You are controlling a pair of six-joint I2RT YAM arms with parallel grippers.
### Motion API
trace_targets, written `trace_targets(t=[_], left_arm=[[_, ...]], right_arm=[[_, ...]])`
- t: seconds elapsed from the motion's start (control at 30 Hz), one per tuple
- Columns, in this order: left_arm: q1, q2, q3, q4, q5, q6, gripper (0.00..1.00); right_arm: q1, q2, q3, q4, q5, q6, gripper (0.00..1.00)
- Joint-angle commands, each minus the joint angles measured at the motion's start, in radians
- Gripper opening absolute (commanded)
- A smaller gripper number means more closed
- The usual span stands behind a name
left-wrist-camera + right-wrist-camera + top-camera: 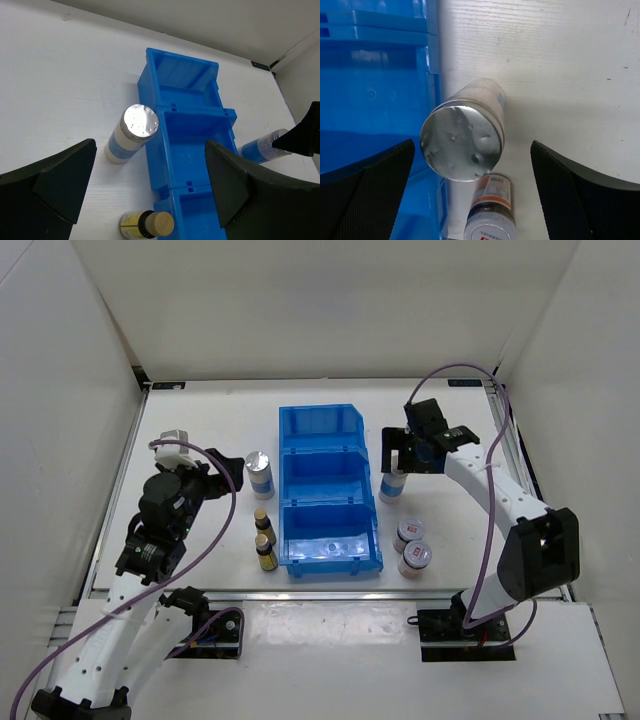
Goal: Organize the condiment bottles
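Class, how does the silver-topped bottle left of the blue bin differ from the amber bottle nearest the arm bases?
The silver-topped bottle is taller and wider than the amber bottle. The silver-topped bottle is white and blue with a flat silver top; the amber bottle is dark, gold-capped. Both stand upright left of the blue bin.

I can't read any text from here. The jar has tiny print on a red-banded label, too blurred. The amber bottle has a yellow label, also illegible.
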Motion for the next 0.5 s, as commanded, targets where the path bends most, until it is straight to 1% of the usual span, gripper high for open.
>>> trace_targets(t=[0.0,0.17,0.27,0.3,0.37,0.4,0.43,0.47], left_arm=[[-0.003,0.003,-0.009,0.022,0.009,-0.007,1.0],[-0.003,0.021,-0.009,0.022,0.009,-0.007,1.0],[-0.003,0.032,-0.009,0.031,0.009,-0.007,1.0],[-0.003,0.032,-0.009,0.031,0.009,-0.007,1.0],[-0.003,0.043,-0.009,0.031,0.009,-0.007,1.0],[-0.003,0.043,-0.009,0.041,0.009,-0.007,1.0],[-0.003,0.043,-0.009,0.042,0.009,-0.007,1.0],[-0.003,0.043,-0.009,0.042,0.009,-0.007,1.0]], right_arm=[[0.002,0.029,0.024,0.024,0.004,-0.018,1.0],[0.002,0.066,0.034,0.024,0.015,-0.018,1.0],[0.002,0.075,0.034,0.024,0.036,-0.018,0.86],[0.002,0.075,0.034,0.024,0.036,-0.018,0.76],[0.002,0.075,0.034,0.024,0.056,-0.027,0.64],[0.011,0.065,0.034,0.024,0.065,-0.027,0.53],[0.011,0.045,0.044,0.024,0.088,-0.027,0.49],[0.011,0.032,0.044,0.024,0.102,-0.027,0.42]])
